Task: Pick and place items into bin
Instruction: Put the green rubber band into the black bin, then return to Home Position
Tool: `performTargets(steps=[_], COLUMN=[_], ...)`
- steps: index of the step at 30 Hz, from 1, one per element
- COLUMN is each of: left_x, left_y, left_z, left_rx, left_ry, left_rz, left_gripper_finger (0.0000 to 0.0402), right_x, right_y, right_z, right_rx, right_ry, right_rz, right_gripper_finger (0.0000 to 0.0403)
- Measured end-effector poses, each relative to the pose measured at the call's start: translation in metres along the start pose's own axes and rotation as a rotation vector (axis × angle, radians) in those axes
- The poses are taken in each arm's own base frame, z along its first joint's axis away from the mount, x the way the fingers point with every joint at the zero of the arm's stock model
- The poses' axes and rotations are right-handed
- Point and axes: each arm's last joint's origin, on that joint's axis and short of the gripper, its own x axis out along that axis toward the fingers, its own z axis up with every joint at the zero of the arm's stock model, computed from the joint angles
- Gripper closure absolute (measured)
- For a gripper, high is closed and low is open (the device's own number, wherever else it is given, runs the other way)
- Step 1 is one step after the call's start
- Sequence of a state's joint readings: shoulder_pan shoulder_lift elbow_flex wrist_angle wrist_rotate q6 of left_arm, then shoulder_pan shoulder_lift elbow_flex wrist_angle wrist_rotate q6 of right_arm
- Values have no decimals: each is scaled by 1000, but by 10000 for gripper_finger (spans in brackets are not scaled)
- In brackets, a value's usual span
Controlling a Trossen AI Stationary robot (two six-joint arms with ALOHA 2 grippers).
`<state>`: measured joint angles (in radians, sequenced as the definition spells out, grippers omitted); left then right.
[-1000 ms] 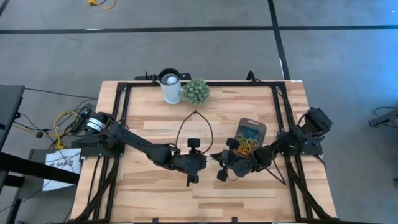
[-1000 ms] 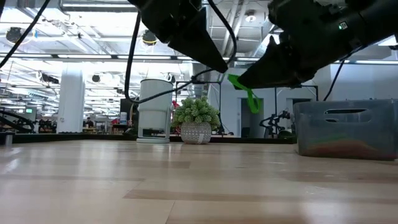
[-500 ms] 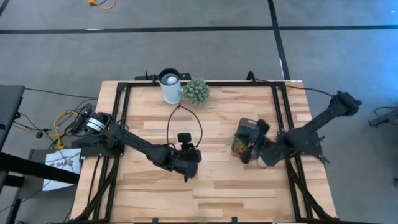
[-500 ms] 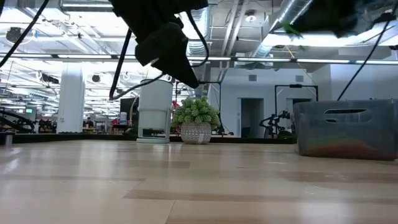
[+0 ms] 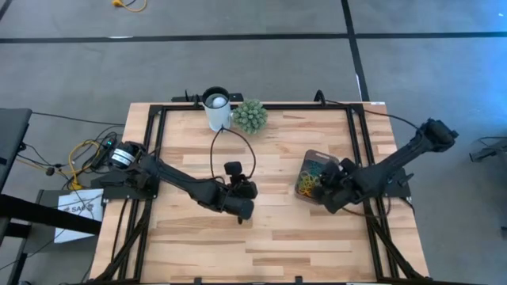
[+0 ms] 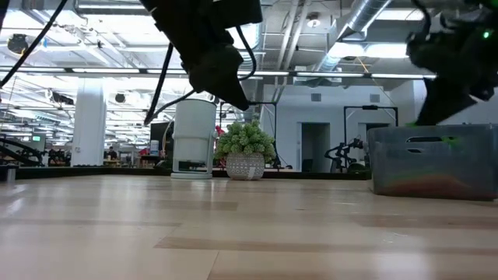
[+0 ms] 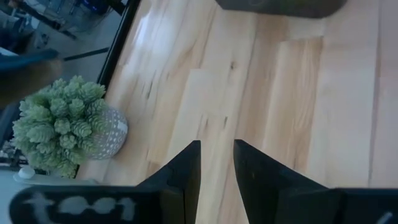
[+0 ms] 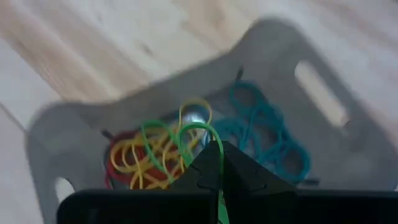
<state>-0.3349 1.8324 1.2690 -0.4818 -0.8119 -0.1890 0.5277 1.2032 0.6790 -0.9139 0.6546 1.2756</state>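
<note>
The green rubber band (image 8: 186, 138) hangs pinched in the right gripper (image 8: 214, 163), jaws closed on it, directly over the bin (image 5: 318, 162) on the table's right side, where red, yellow and teal bands (image 8: 267, 134) already lie heaped. So the drop is straight down (no sideways travel looks needed); opening the jaws should land it inside. The left gripper (image 7: 217, 163) waits mid-table, jaws slightly parted, empty, well left of the bin
</note>
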Motion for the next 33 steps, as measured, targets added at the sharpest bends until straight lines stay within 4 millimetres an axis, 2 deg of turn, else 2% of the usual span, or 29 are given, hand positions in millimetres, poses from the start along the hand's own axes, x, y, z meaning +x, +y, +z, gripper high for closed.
performTargets(steps=[4,10,14,20,23,27,30,33], left_x=[4,6,6,6,5,-3,-22,-52], left_y=[4,6,6,6,8,17,33,60], left_z=[2,3,3,3,4,5,9,10], left_rx=[-19,-14,-2,17,57,74,63,31], left_ry=[0,-9,-6,-11,-11,-13,-28,-55], left_rz=[9,12,11,27,33,32,28,43], left_gripper_finger=[315,315,315,315,315,315,315,315], right_x=[18,41,49,52,46,22,-3,-32], right_y=[11,22,27,23,21,21,17,9], right_z=[-6,-13,-11,-3,5,25,40,55], right_rx=[-8,-71,-83,-65,-57,-80,-111,-141], right_ry=[118,197,275,282,277,254,238,210], right_rz=[-35,-85,-38,-36,-17,29,65,104], right_gripper_finger=[400,397,375,332,324,321,321,321])
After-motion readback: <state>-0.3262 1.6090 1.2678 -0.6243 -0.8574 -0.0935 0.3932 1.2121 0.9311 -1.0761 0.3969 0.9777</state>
